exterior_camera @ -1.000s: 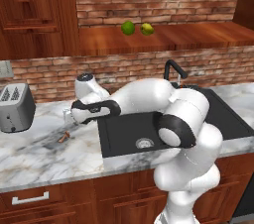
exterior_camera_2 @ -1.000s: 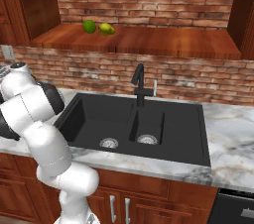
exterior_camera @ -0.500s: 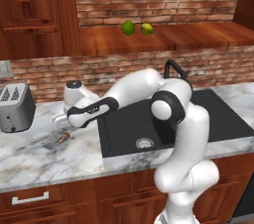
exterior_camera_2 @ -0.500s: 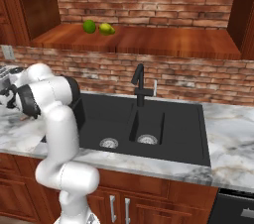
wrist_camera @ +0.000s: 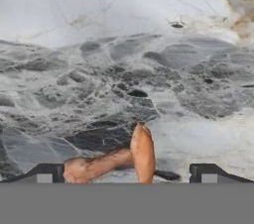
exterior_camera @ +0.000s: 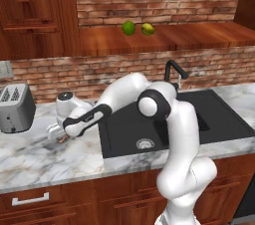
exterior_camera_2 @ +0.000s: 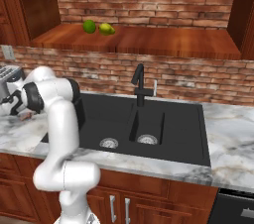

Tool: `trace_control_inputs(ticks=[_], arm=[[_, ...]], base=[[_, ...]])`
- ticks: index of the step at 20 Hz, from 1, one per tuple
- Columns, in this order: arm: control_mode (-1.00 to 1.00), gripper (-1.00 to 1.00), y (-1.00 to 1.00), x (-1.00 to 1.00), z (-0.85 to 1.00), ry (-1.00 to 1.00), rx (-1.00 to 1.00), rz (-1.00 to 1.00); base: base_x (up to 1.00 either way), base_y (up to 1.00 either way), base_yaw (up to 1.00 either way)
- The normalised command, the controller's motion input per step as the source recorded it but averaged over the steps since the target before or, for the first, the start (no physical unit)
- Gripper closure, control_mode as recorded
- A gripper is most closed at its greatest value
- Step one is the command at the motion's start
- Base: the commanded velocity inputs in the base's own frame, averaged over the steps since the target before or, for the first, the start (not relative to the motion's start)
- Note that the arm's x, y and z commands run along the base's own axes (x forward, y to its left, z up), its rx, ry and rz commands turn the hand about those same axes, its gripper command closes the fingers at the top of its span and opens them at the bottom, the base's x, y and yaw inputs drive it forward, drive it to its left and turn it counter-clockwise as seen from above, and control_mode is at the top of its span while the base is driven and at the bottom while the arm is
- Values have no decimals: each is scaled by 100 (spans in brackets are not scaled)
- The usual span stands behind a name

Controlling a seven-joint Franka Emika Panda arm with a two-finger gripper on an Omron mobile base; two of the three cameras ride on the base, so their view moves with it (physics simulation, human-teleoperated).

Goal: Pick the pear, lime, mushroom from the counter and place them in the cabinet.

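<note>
Swung further down-left since earlier, the gripper straddles the mushroom with jaws spread; lime and pear already sit in the cabinet, top centre

You have one lime and one pear in the cabinet, side by side: two fruits in all. You have one mushroom on the counter, lying between the two fingertips of the one gripper. You have one toaster at the left end of the counter. You have one black sink with two drains, and one black faucet behind it. You can count two silver handles on the doors below the counter in the right base view, and one drawer handle in the left base view.
</note>
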Motion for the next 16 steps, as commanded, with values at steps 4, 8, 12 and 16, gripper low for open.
trace_control_inputs(ticks=[4, 8, 12, 16], arm=[[-100, -100, 5, 38, -29, 0, 0, 6], [-100, -100, 0, 35, -28, 0, 0, 4], [-100, -100, 5, 21, -33, 0, 0, 4], [-100, 100, 22, 1, -40, 0, 0, 4]], base=[[0, 0, 0], [0, 0, 0], [0, 0, 0], [0, 0, 0]])
